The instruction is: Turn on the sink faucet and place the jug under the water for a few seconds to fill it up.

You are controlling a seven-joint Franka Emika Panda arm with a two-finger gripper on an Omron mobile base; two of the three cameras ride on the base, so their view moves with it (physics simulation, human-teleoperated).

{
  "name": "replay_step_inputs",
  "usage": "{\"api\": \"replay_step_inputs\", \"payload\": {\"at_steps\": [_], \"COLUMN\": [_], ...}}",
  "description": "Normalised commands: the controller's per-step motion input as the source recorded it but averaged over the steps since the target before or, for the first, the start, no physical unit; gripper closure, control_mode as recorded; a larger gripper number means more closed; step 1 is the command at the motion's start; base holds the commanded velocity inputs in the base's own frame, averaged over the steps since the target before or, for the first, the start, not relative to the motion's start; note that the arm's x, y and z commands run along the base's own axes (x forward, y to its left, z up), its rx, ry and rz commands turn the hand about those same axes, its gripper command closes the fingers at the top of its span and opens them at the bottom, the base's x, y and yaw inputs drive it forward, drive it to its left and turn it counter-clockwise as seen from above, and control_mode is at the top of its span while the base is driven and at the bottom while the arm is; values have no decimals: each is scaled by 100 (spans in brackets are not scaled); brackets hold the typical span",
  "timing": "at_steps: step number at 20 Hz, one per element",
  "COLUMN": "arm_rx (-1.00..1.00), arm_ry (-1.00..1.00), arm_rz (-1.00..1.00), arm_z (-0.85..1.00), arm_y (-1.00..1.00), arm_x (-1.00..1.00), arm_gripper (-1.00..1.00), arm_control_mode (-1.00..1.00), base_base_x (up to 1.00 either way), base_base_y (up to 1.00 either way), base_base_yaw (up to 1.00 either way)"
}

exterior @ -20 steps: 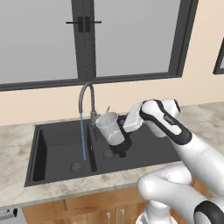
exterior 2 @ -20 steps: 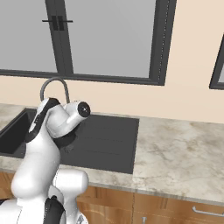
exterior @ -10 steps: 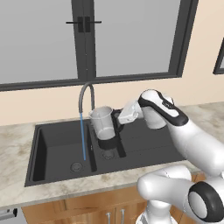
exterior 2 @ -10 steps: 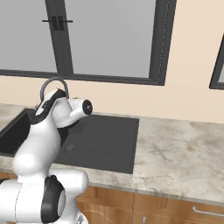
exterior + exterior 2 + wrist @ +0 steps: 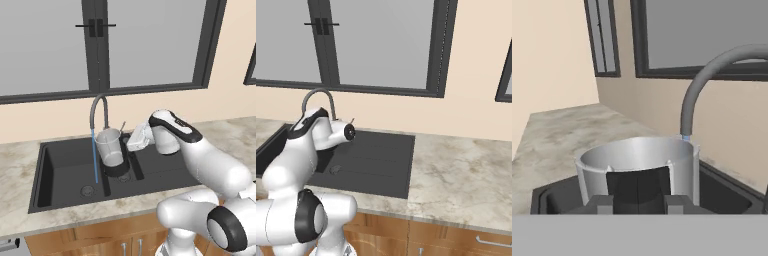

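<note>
Over the sink [image 5: 60, 175] the white arm reaches out from the right and holds the jug [image 5: 111, 150] up in the air. The tool [image 5: 131, 146] is closed tight on the jug's black handle side, and the jug hangs above the bar between the two bowls of the sink. The jug is see-through glass with a black bottom. It leans a little, with its open top tipped toward the sink faucet [image 5: 98, 112].

The sink faucet is tall, thin and dark grey, and it bends over at the top like a hook. The water [image 5: 94, 157] comes out of its tip in a thin blue line. It falls straight down into the left bowl, close to the round drain [image 5: 87, 190]. The blue line runs just beside the left side of the jug. It looks like it goes past the outside of the glass and not into it.

From the hand view, the jug [image 5: 639, 175] is right in front, with its round rim open at the top. The grey spout [image 5: 712, 80] curves over it, and a tiny bit of blue water [image 5: 685, 137] shows at the tip, right by the far edge of the rim.

The sink is black and sits in a speckled stone worktop [image 5: 466, 175]. Behind it is a big window [image 5: 145, 42] with dark frames.
</note>
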Motion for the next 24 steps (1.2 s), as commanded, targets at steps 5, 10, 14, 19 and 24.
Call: {"api": "replay_step_inputs", "payload": {"at_steps": [5, 10, 14, 19, 24], "arm_rx": [2, 1, 0, 0, 0], "arm_ry": [-4, 0, 0, 0, -3], "arm_rz": [0, 0, -2, -2, -1], "arm_z": [-32, -19, -24, -24, -26], "arm_y": [34, 26, 21, 11, 1], "arm_x": [0, 6, 17, 29, 9], "arm_gripper": [100, 100, 100, 100, 100], "arm_control_mode": [-100, -100, -100, -100, -100], "base_base_x": [0, 0, 0, 0, 0], "base_base_y": [0, 0, 0, 0, 0], "base_base_yaw": [0, 0, 0, 0, 0]}}
